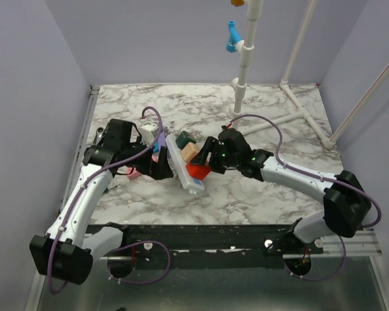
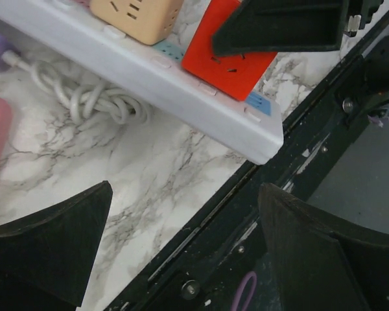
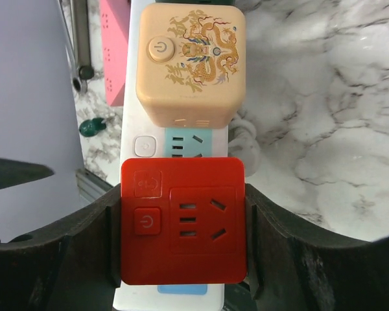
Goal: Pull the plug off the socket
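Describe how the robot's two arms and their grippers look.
Both the left arm and right arm have white tube-like links, chunky black joints and looping purple cables. Their black fingers are broad and wedge-shaped.

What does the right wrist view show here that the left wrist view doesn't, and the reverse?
Only the right wrist view: the right gripper closed on both sides of the red plug, the plug's top face with its power button, and the dragon print on the beige cube. Only the left wrist view: the end corner of the socket, the table's black front rail and the open left gripper. Both: the white socket, with the red plug and beige cube on it, and the coiled white cord.
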`<state>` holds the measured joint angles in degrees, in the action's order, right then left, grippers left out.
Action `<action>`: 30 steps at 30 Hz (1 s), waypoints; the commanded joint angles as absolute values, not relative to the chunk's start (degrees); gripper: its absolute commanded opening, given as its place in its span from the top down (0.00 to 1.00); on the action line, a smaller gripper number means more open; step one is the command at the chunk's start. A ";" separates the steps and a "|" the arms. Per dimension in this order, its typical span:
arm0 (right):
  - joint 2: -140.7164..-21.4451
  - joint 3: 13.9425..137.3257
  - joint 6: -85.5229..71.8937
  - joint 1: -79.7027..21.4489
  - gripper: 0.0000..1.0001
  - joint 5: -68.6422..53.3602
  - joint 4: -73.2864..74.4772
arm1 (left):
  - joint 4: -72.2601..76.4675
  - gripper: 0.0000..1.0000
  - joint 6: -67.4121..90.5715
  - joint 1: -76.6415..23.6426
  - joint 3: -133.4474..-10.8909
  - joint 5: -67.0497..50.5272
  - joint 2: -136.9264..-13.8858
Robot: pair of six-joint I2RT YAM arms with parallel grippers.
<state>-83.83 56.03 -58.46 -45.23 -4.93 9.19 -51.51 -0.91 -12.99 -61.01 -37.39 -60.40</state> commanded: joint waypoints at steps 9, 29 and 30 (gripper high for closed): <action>-86.57 58.19 -60.55 -52.18 0.99 3.98 -5.20 | -46.41 0.02 9.86 -15.73 -55.89 -47.08 -71.17; -93.51 66.09 -65.13 -58.96 0.99 21.72 -1.24 | -43.26 0.35 10.38 -12.09 -52.42 -52.57 -78.37; -94.19 66.68 -65.64 -59.11 0.99 21.94 -1.16 | -43.67 0.38 9.76 -12.05 -52.55 -52.62 -78.30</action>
<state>-93.10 61.36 -62.13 -57.80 16.05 3.62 -42.96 11.90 -12.80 -51.99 -48.21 -77.89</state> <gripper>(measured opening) 0.666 0.715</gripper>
